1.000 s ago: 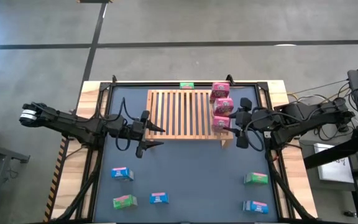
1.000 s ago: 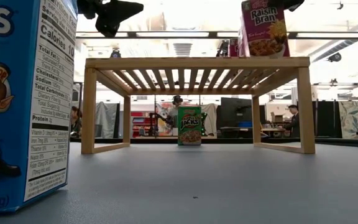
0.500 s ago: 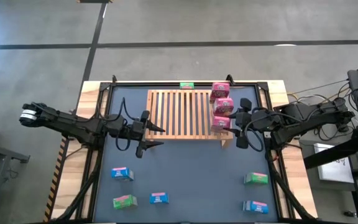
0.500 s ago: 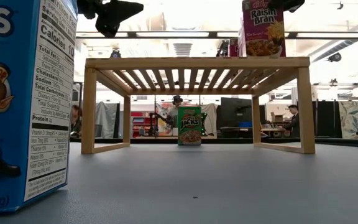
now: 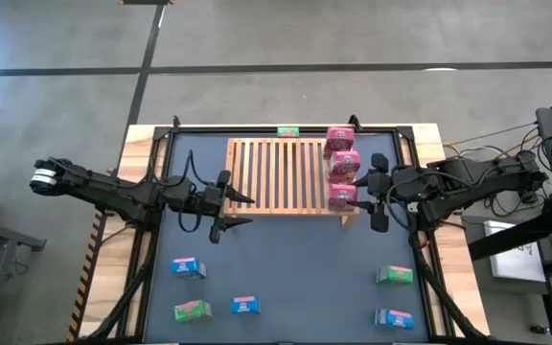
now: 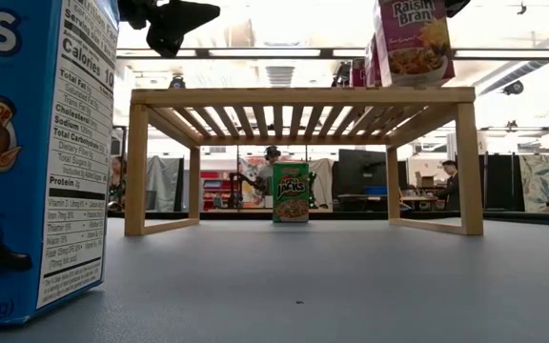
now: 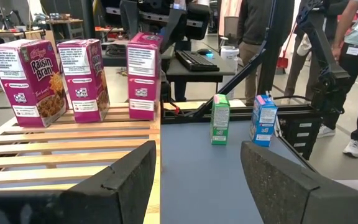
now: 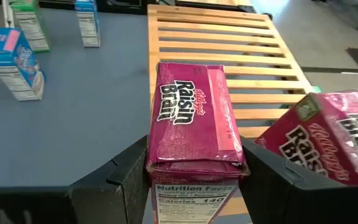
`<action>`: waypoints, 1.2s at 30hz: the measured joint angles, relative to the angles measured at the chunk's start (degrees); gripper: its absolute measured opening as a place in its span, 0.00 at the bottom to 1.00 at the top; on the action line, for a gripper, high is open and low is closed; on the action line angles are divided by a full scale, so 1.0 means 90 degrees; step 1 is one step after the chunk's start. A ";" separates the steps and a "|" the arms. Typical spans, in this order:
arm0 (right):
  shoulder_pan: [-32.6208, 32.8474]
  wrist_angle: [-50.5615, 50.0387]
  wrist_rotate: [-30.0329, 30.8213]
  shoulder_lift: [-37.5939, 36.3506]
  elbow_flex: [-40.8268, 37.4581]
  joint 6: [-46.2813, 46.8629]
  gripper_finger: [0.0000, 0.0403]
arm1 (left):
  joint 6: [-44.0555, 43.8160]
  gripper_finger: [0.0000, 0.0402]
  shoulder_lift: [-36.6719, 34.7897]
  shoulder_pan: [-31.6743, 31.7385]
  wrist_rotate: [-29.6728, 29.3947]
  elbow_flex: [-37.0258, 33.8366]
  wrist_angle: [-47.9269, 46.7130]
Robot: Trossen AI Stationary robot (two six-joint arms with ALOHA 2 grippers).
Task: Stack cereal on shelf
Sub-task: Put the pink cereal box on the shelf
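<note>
Pink box (image 5: 342,195) now tilted, shelfward.

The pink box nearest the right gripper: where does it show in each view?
High view: pink box at the shelf front right corner, beside the right gripper.
Low view: top right, tilted above the shelf's right end.
Left wrist view: the rightmost of three pink boxes.
Right wrist view: centre, between the fingers.
Shared landmark: the slatted shelf.
</note>
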 joint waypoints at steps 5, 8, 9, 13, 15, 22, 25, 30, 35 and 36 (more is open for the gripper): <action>0.0000 0.0003 0.0031 0.0001 -0.0056 0.0024 0.49 | -0.0002 0.55 0.0000 0.0000 0.0000 0.0000 0.0001; -0.0002 0.0013 0.0129 0.0001 -0.0112 0.0025 0.49 | -0.0002 0.55 0.0000 0.0002 0.0000 0.0000 0.0003; -0.0002 0.0028 0.0129 -0.0002 -0.0139 0.0025 0.49 | -0.0002 0.55 0.0000 0.0000 0.0000 0.0000 0.0001; -0.0085 0.0155 0.0131 -0.0006 -0.0260 0.0023 0.49 | -0.0002 0.55 0.0000 0.0001 0.0000 0.0000 0.0003; -0.0158 0.0148 0.0129 -0.0011 -0.0288 0.0025 0.49 | -0.0002 0.55 0.0000 0.0001 0.0000 0.0000 0.0003; -0.0319 0.0108 0.0121 -0.0094 -0.0295 -0.0079 0.49 | -0.0002 0.55 0.0000 0.0000 0.0000 0.0000 0.0001; -0.0323 0.0082 0.0112 -0.0220 -0.0296 -0.0098 0.49 | -0.0002 0.55 0.0000 0.0000 0.0000 0.0000 -0.0002; -0.0323 0.0083 -0.0095 -0.0387 -0.0296 -0.0053 0.49 | -0.0002 0.55 0.0000 0.0000 0.0000 0.0000 -0.0002; -0.0323 0.0108 -0.0094 -0.0352 -0.0312 0.0003 0.49 | -0.0002 0.55 0.0000 0.0001 0.0000 0.0000 0.0001; -0.0323 0.0135 -0.0093 -0.0312 -0.0319 0.0006 0.49 | -0.0002 0.55 0.0000 0.0001 0.0000 0.0000 0.0001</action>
